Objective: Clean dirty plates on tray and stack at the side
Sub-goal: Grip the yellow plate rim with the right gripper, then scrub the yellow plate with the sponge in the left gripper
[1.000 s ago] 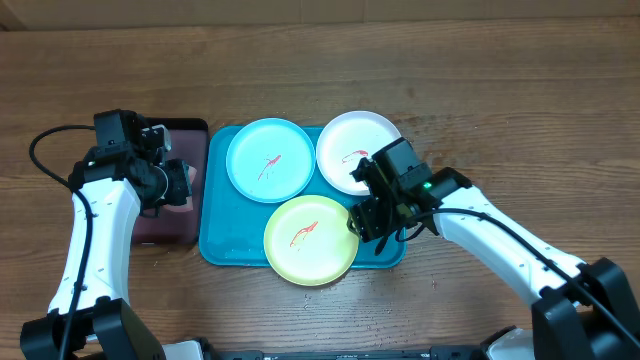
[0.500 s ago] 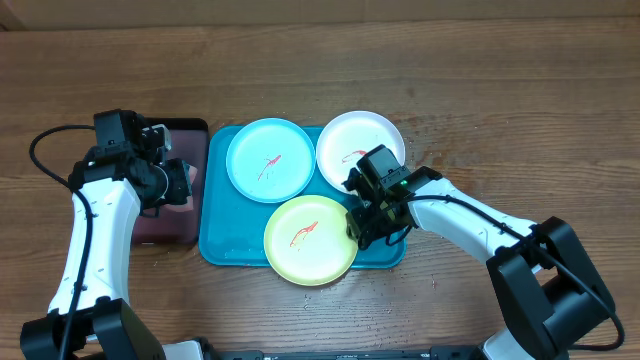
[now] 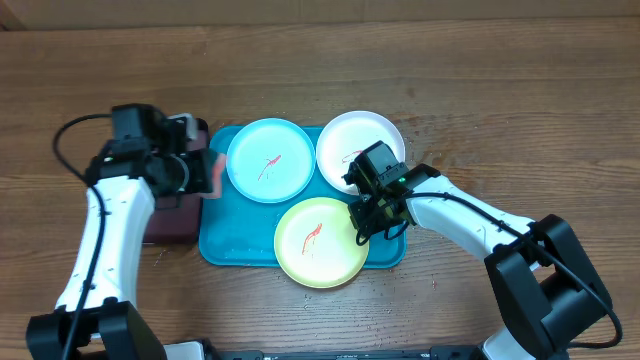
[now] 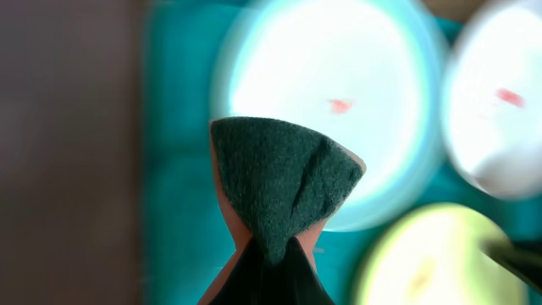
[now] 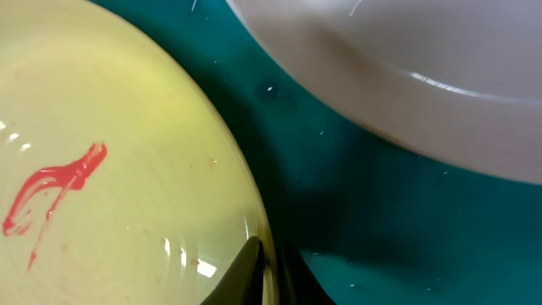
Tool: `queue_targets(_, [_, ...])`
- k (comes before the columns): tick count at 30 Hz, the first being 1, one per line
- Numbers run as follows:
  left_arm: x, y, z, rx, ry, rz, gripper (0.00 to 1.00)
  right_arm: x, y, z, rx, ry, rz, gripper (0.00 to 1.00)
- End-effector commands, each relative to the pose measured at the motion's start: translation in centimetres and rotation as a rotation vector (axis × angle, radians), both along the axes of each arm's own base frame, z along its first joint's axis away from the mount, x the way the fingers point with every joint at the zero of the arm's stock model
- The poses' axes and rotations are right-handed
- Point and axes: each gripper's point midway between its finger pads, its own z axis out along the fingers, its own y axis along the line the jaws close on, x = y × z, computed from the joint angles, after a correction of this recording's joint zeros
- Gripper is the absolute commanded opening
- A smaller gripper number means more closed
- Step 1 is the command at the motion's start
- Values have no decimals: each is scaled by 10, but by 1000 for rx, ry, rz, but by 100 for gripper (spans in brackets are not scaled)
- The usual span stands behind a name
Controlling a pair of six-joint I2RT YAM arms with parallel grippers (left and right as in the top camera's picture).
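Near the middle of the tabletop [image 3: 500, 90], on the turquoise tray [image 3: 215, 235], all three plates lay face up, each with a red smear. The blue plate [image 3: 270, 160] sat at the far left and the white plate [image 3: 372, 135] at the far right. The yellow plate [image 3: 318, 243] was nearest us, its near edge hanging over the tray's rim. Our right pincer [image 3: 363, 222] was closed narrow on the right rim of the yellow plate, a finger on either side of the lip, close to the white plate's edge. Our left pincer [image 4: 273, 267] gripped a sponge [image 4: 284, 178], pink face outward. It hung over the tray's left edge, between the blue plate and the dark tray [image 3: 175, 225]. We judged the step in hand to be the start of the first cleaning: one arm steadying a plate, the other with the sponge at the ready. No plate looked wiped, and none was stacked at the side yet. The next move, as we read it, called for the right arm to hold the yellow plate firm without tipping it off the rim. It also called for the sponge to cross the tray and land flat on the smear, clear of the right fingers.
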Motion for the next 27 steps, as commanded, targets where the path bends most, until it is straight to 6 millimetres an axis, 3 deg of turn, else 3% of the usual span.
queue_targets(1, [-9, -71, 18, -185, -23, -202, 4, 10, 4, 6, -14, -32, 5, 7])
queue_targets(8, [-44, -151, 19, -261, 76, -342, 4, 10, 4, 7, -13, -33, 5, 7])
queue_targets(14, [-70, -190, 10, -271, 172, -373, 4, 10, 3, 6, -21, -34, 4, 7])
queue_targets(16, [-77, -193, 2, -222, 192, -390, 4, 10, 2, 6, -22, -34, 4, 7])
queue_targets(20, [-86, -179, -25, -30, 241, -389, 4, 10, 2, 6, -22, -32, 4, 7])
queue_targets(27, [-97, -184, -47, 38, 243, -616, 4, 10, 2, 6, -23, -30, 4, 7])
